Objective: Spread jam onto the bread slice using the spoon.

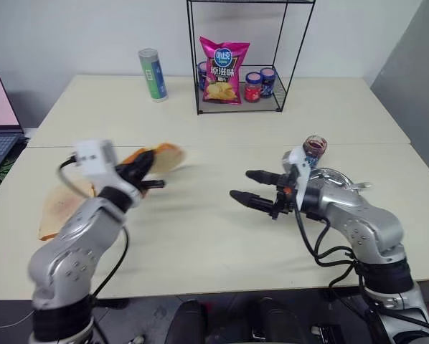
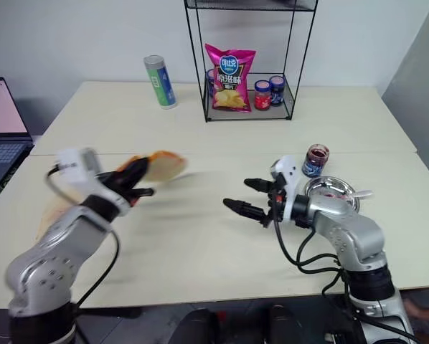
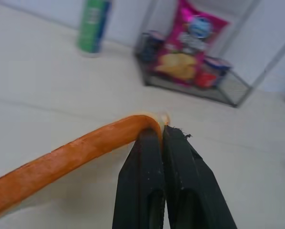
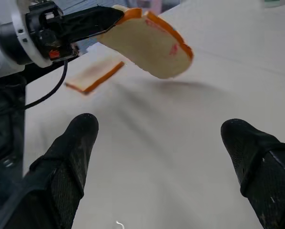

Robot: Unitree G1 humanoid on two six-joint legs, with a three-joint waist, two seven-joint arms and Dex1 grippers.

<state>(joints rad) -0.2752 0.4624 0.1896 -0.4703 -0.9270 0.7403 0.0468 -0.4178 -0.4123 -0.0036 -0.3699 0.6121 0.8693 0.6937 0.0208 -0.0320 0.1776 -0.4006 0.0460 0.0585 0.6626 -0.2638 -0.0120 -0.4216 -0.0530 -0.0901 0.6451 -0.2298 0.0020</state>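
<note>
Two bread slices (image 4: 152,45) (image 4: 95,74), four jam jars (image 1: 315,148) (image 1: 253,87) (image 1: 267,82), one chip bag (image 1: 224,69), one can (image 1: 152,74).

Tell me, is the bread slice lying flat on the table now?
No, the left gripper holds the bread slice by its crust edge in the air above the table.

The two head views looked forward and down from above the table (image 1: 222,236), taking in both arms and the wire rack (image 1: 239,97) at the far edge; they shared almost the same scene. The left wrist camera sat close behind its pinched fingers (image 3: 180,167), facing the rack (image 3: 199,76) across the table. The right wrist camera looked low along its spread fingers (image 4: 71,157) away from the rack, toward the lifted bread slice (image 4: 152,43) and the left gripper (image 4: 97,19).
</note>
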